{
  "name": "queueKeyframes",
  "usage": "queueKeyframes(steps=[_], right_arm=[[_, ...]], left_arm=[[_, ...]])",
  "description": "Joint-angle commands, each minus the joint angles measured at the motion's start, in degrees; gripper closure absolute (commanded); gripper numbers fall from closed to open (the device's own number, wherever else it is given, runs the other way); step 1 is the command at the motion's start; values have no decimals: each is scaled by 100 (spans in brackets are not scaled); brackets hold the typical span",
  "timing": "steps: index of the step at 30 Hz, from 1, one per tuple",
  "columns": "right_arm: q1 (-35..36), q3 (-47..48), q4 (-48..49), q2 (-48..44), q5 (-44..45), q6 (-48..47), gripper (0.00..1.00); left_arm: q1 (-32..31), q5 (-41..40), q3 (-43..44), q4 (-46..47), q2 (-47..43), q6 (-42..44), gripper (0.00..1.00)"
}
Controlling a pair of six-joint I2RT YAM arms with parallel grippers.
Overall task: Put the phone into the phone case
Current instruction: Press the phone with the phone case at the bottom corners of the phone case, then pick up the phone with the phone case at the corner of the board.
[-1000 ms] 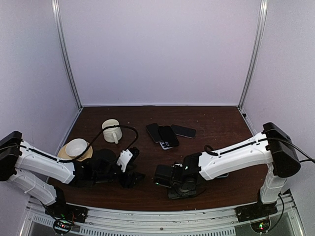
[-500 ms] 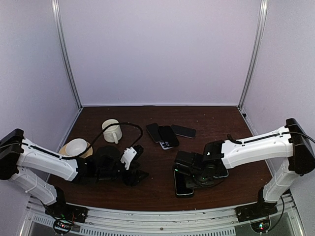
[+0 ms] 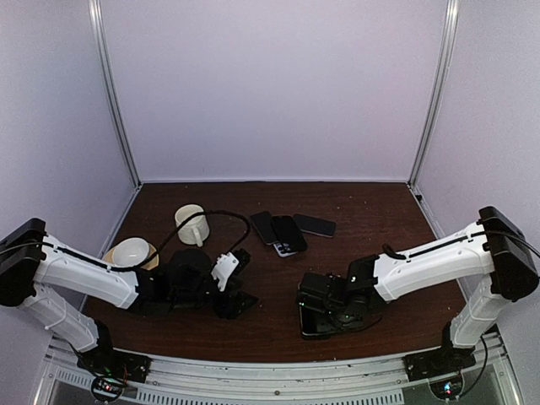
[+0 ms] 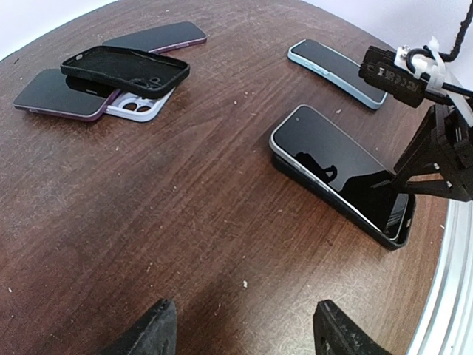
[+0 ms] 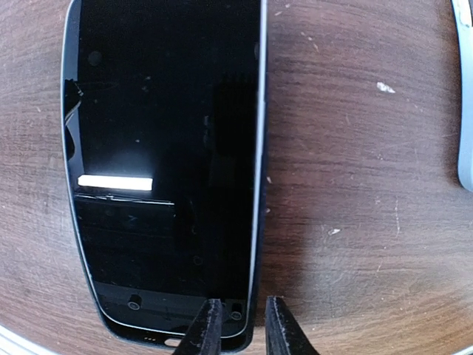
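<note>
A dark-screened phone (image 5: 162, 170) lies tilted in a black phone case (image 4: 384, 238), one long side raised out of it; in the top view the phone (image 3: 313, 321) is near the table's front edge. My right gripper (image 5: 244, 329) is at the phone's lower corner, jaws only a little apart. They straddle the case's side wall, one finger over the screen and one over the wood, without pinching it. My left gripper (image 4: 244, 325) hangs open over bare wood to the phone's left, nothing between its fingers; it shows in the top view (image 3: 239, 301).
Behind lie a black case (image 4: 126, 68) on a white case (image 4: 137, 109), a purple phone (image 4: 55, 92), another dark phone (image 4: 159, 35) and a light blue phone (image 4: 336, 63). A mug (image 3: 191, 224) and a bowl (image 3: 131, 251) stand at the back left.
My right gripper drew back to the right off the phone, then came back down to its corner, jaws now slightly parted. The left arm crept a little to the right.
</note>
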Motion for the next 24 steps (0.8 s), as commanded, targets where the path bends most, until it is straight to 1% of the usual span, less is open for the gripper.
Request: queueKeyframes(steps=[1, 2, 3, 5, 6, 8, 10, 12, 18, 24], right_arm=[[61, 383, -1130, 395, 223, -167, 75], [60, 639, -1427, 369, 441, -237, 69], [63, 926, -1753, 367, 665, -290, 52], [131, 1500, -2274, 467, 995, -385, 14], [159, 1711, -2324, 526, 1033, -447, 3], [183, 1870, -1965, 608, 843, -611, 1], [173, 1752, -1364, 595, 611, -711, 1], [108, 1575, -873, 557, 476, -610, 1], [-161, 1136, -170, 581, 385, -330, 0], [-245, 895, 197, 935, 177, -331, 0]], left_arm=[[35, 32, 85, 158, 7, 57, 33], [35, 25, 83, 152, -22, 61, 33], [37, 5, 79, 129, -66, 72, 33], [33, -57, 74, 82, -178, 114, 33], [34, -100, 68, 56, -243, 144, 33], [33, -169, 57, 11, -374, 179, 32], [32, -221, 40, -48, -502, 205, 31], [33, -262, -3, -74, -627, 198, 30], [33, -251, -57, -90, -838, 189, 29], [36, -173, -49, -121, -904, 203, 28]])
